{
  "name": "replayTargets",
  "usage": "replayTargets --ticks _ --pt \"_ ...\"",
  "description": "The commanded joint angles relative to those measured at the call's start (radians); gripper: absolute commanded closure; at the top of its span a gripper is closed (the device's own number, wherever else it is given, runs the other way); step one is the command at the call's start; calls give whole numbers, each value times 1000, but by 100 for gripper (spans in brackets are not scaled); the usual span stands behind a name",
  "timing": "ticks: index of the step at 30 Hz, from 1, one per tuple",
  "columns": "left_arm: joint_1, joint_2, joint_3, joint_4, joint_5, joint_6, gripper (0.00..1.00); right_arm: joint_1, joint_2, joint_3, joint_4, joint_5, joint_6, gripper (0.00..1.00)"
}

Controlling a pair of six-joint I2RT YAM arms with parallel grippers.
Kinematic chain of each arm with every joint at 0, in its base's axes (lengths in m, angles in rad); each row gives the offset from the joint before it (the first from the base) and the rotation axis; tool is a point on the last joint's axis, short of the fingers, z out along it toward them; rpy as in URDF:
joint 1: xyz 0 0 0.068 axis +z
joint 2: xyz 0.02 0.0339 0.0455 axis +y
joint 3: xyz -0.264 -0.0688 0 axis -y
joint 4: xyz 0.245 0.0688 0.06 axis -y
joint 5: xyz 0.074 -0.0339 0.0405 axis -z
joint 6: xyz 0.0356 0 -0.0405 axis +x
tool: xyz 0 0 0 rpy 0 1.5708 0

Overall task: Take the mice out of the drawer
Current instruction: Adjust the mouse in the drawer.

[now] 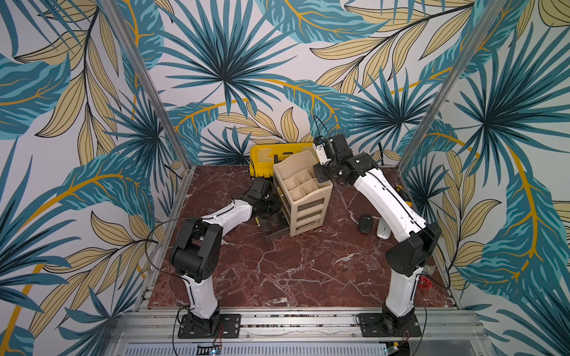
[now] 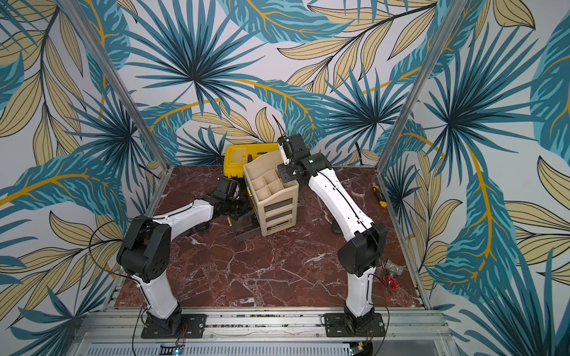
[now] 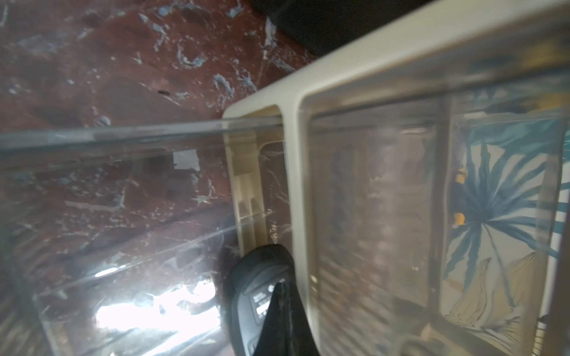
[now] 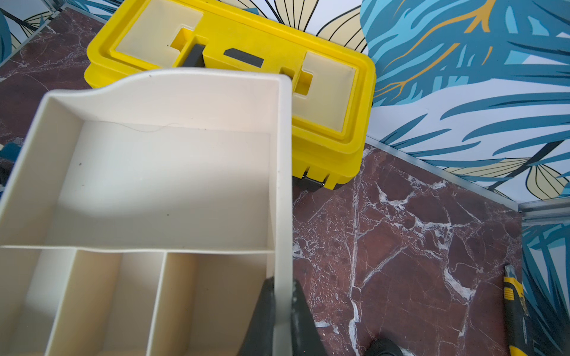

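Top views both show one beige organizer (image 1: 303, 197) mid-tabletop (image 1: 277, 271), one yellow toolbox (image 1: 271, 154) behind it, and one clear drawer (image 1: 275, 231) pulled out on its left. Three mice are in view. In a top view, a black mouse (image 1: 365, 222) and a silver mouse (image 1: 383, 229) lie side by side on the right. A second black mouse (image 3: 262, 289) stands on edge at the drawer, pinched in the closed left gripper (image 3: 279, 296). The right gripper (image 4: 282, 286) is clamped on the organizer's right wall.
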Motion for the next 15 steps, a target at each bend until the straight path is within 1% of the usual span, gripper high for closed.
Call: replayTargets --ticks 1,7,12,15 --pt "4 44 69 -90 4 -13 100 5 85 -34 -57 41 -17 100" --pt "3 100 74 -102 5 -46 100 4 83 -34 -58 40 -21 100" --pt "-3 151 62 -32 51 -79 100 4 81 -38 -59 40 -17 100" --pt "-12 172 44 43 72 -109 100 5 80 -46 -57 35 -11 100"
